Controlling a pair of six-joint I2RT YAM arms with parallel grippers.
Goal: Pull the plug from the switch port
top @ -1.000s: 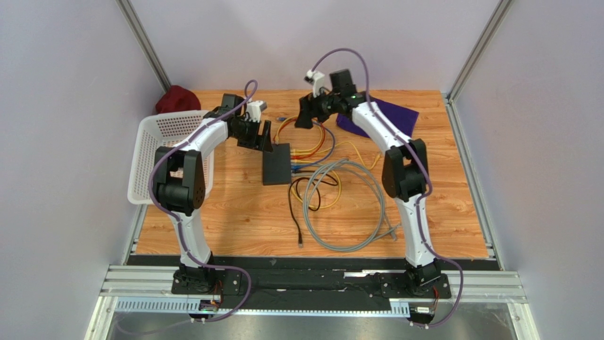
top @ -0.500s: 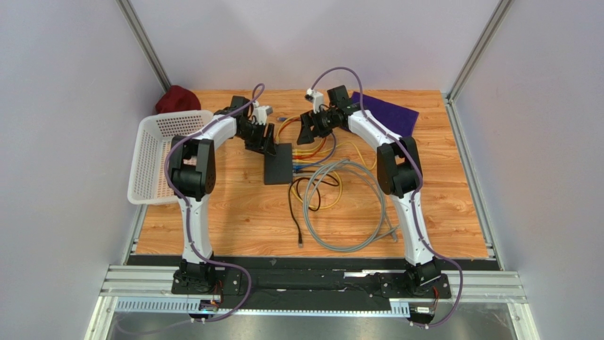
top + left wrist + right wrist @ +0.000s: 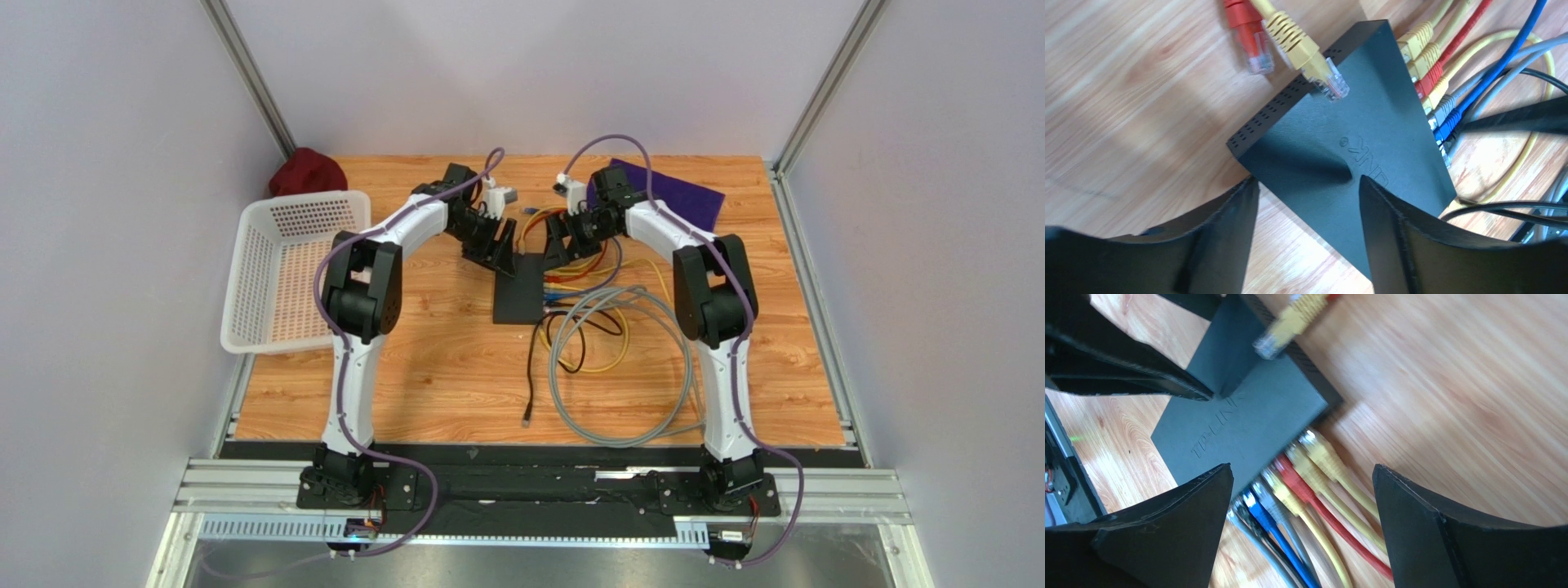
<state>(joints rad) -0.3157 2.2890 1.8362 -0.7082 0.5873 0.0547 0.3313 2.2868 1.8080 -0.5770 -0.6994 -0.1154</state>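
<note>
Beside small flat matte-black switch box (image 3: 1339,153), right gripper (image 3: 1303,471), jaws wide, should nip yellow plastic plug (image 3: 1321,454) squarely; left gripper (image 3: 1308,180), jaws apart, braces it.

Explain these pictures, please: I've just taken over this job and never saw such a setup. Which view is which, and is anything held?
Two robot arms are bolted at the near edge of a wooden table. The wide picture looks down from above and behind them; the other two come from a camera on each wrist, with that arm's black fingers in front. In the middle lies the switch, a flat black box, with a row of coloured cables plugged into one side. A yellow plug lies loose across its edge, a red plug beside it. A white basket sits at the left. The left gripper hangs over one edge of the switch; the right gripper hovers over the cables. Both are open and hold nothing.
</note>
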